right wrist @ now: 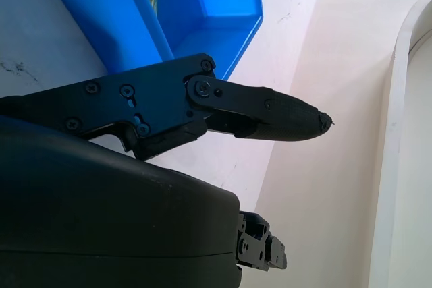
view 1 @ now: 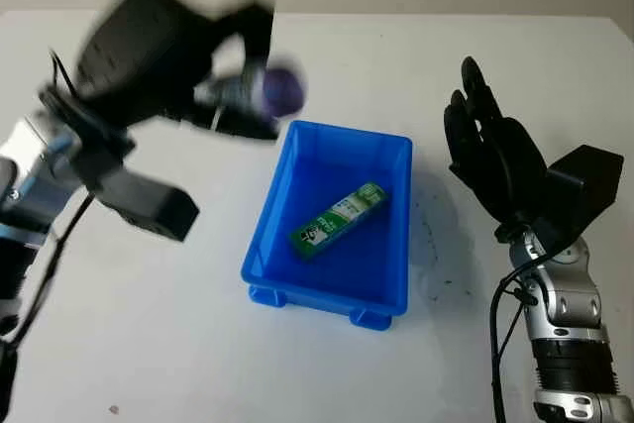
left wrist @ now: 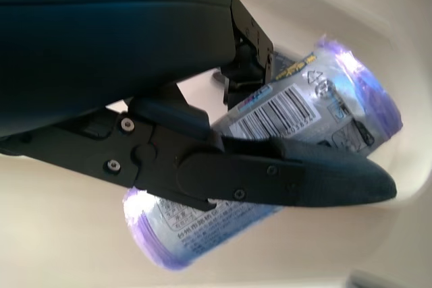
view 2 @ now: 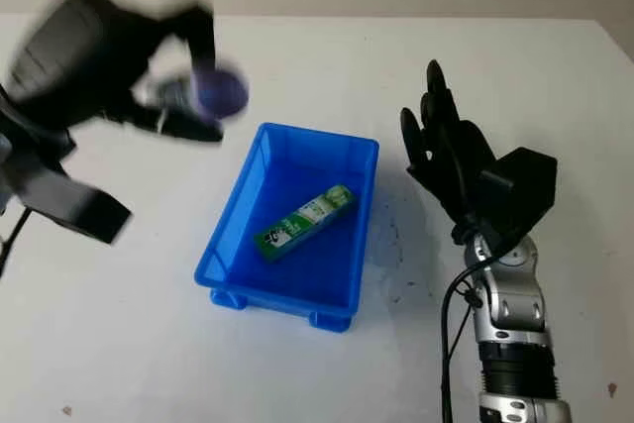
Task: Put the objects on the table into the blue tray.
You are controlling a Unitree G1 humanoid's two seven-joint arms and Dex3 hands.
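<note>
Left eye view. Blue tray (view 1: 328, 221) at mid-bench, on the white bench (view 1: 149, 334). Inside it: one green-and-white packet (view 1: 338, 219), lying diagonally on the tray floor. Left hand (view 1: 183, 61) raised off the bench, up and left of the tray's far-left corner, blurred. Fingers closed around a purple can (view 1: 267, 94); purple end of the can facing toward the tray. Right hand (view 1: 490, 151) to the right of the tray, apart from it, standing edge-up with fingertips pointing away from the robot; open, holding nothing.

Right eye view. Same layout from slightly aside. Can held above bare bench, up and left of the tray's far-left corner, not over the tray interior. Faint grey smudges on the bench between tray and right hand.

Left wrist view. Can close up: silver body with a barcode and small print, purple at both ends. One finger (left wrist: 290, 177) laid across the can's middle, another pressing from the far side. Grip firm, can pinned between the fingers.

Right wrist view. One finger (right wrist: 270, 112) stretched out straight, touching nothing. Tray corner and wall beyond it, with a sliver of the green packet inside.
</note>
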